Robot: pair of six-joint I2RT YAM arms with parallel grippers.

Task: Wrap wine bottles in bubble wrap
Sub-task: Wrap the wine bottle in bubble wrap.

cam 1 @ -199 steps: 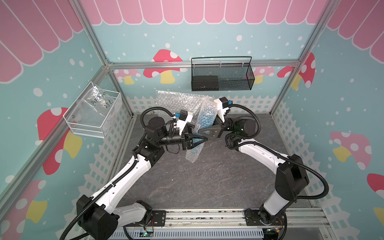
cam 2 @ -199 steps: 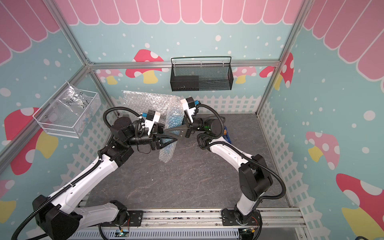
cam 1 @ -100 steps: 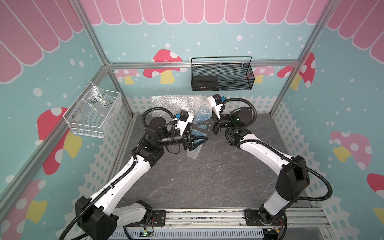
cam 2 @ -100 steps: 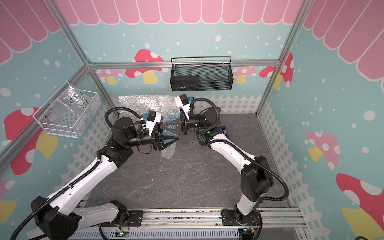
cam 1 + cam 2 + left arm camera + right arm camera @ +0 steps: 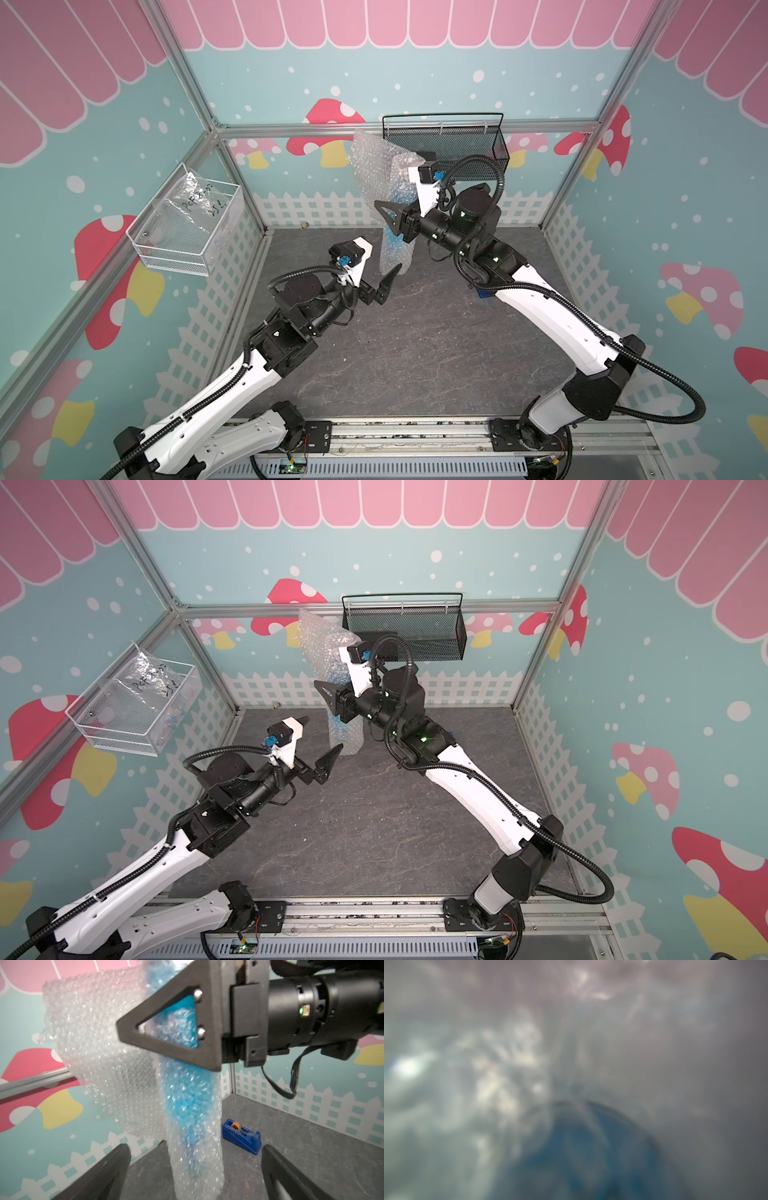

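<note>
In both top views the right gripper (image 5: 394, 219) was clamped on the wine bottle (image 5: 395, 239), which stood upright inside the bubble wrap (image 5: 370, 166) at far centre. The left gripper (image 5: 378, 266) was spread wide beside the bundle's lower end, holding nothing. The left wrist view showed a blue tape dispenser (image 5: 241, 1136) on the floor beyond the bundle. The right wrist view showed only blurred wrap and blue.

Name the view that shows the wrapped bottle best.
Left wrist: the bottle shows blue through the bubble wrap, nearly full length. Both top views show it small, partly behind the right gripper; right wrist, only a blur.
</note>
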